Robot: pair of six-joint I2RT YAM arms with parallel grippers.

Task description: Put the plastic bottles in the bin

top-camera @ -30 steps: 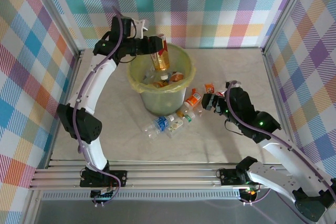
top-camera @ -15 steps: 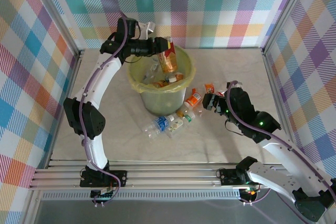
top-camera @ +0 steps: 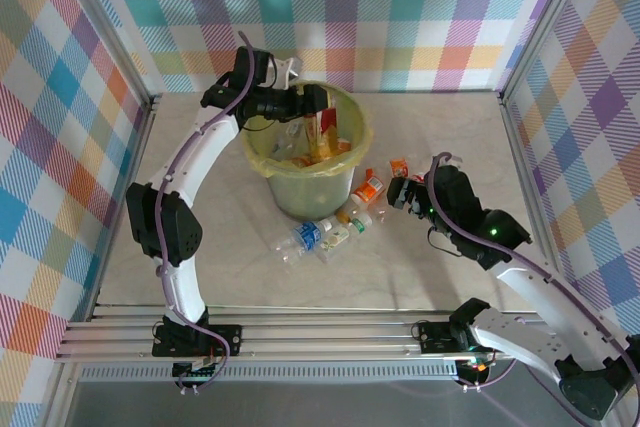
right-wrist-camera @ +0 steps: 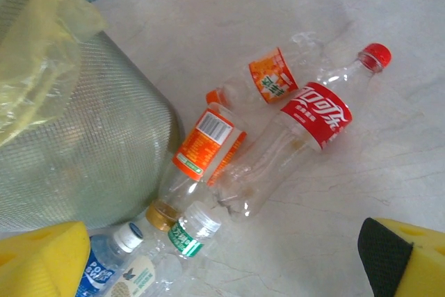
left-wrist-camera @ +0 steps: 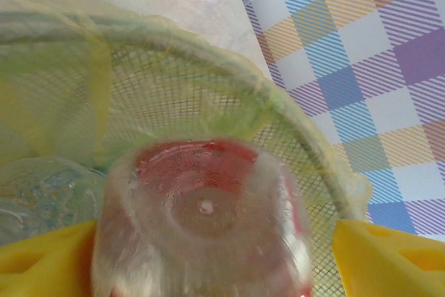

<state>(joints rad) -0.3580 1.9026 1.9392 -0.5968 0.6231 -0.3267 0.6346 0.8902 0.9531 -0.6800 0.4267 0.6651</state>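
My left gripper [top-camera: 312,102] hangs over the bin [top-camera: 312,195], a pale green bucket lined with a yellow-green bag. Its jaws stand open. A red-labelled bottle [top-camera: 322,131] is dropping bottom-up between them into the bin. In the left wrist view its blurred base [left-wrist-camera: 205,220] sits between my yellow fingers [left-wrist-camera: 389,259], with a gap on the right. Several bottles lie inside the bin. My right gripper [top-camera: 400,193] is open and holds nothing, above the loose bottles on the table: a red-labelled cola bottle [right-wrist-camera: 316,117], an orange-labelled one [right-wrist-camera: 208,140] and a green-labelled one [right-wrist-camera: 188,236].
More bottles lie at the bin's foot, among them a blue-labelled one [top-camera: 305,237] and a small orange-labelled one [right-wrist-camera: 273,78]. The bin's mesh wall [right-wrist-camera: 76,151] stands just left of the bottles. Checked walls and metal rails [top-camera: 520,137] close in the table.
My left gripper has reached further over the bin and opened. The red-labelled bottle has left it and is falling into the bin. The right arm has barely moved.
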